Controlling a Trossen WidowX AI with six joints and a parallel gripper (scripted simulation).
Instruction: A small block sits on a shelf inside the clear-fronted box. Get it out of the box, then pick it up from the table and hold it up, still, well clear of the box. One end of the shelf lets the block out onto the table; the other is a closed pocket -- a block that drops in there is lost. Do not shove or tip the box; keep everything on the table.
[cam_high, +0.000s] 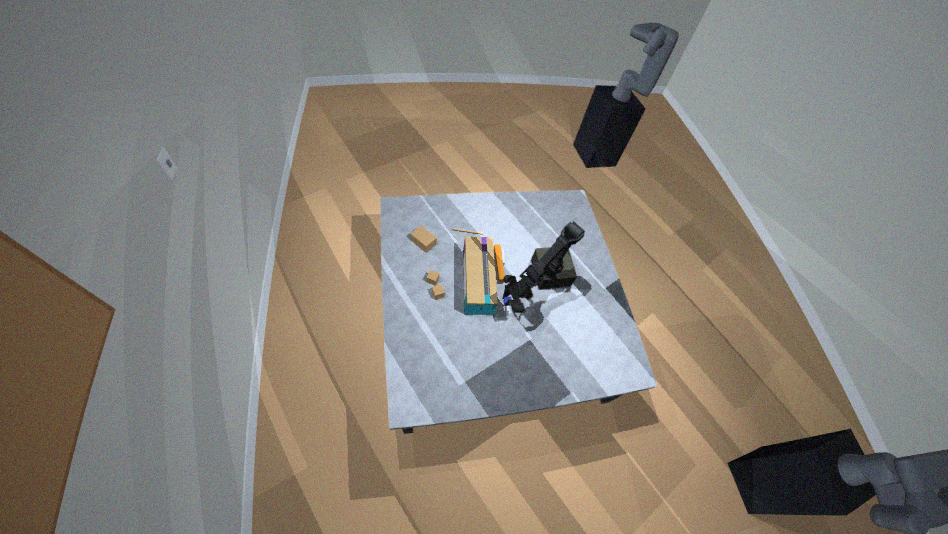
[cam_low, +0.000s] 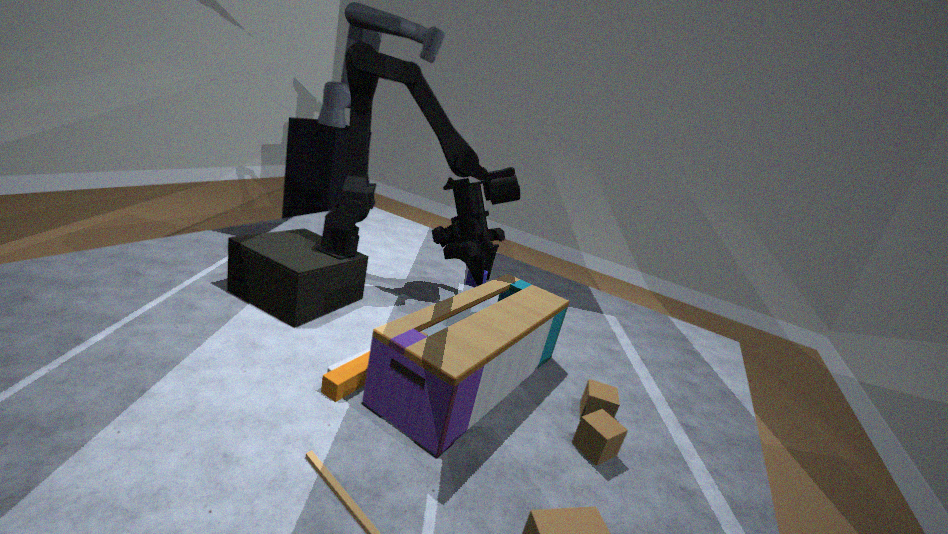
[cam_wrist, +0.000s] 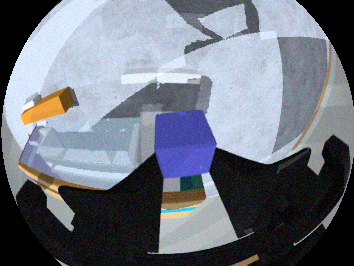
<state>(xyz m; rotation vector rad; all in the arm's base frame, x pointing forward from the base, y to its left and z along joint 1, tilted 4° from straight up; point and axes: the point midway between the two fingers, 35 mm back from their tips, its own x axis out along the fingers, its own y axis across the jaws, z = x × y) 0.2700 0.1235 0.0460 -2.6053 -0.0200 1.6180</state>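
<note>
A small blue block (cam_high: 507, 300) (cam_low: 471, 277) (cam_wrist: 182, 142) is outside the box, between my fingers. My gripper (cam_high: 509, 298) (cam_low: 477, 266) (cam_wrist: 182, 153) is shut on it and holds it just beside the teal end of the box, on the side toward the arm's base. It seems a little above the table. The box (cam_high: 476, 268) (cam_low: 490, 328) (cam_wrist: 87, 145) has a wooden top, a purple end and a teal end. It stands upright on the table (cam_high: 464, 358) (cam_low: 165, 411).
An orange bar (cam_high: 497, 255) (cam_low: 344, 381) (cam_wrist: 48, 108) lies along the box's front. A thin wooden stick (cam_high: 465, 230) (cam_low: 341, 494) lies past the purple end. Three tan cubes (cam_high: 422, 238) (cam_low: 599, 434) lie behind the box. The arm's dark base block (cam_high: 560, 271) (cam_low: 295, 271) stands nearby.
</note>
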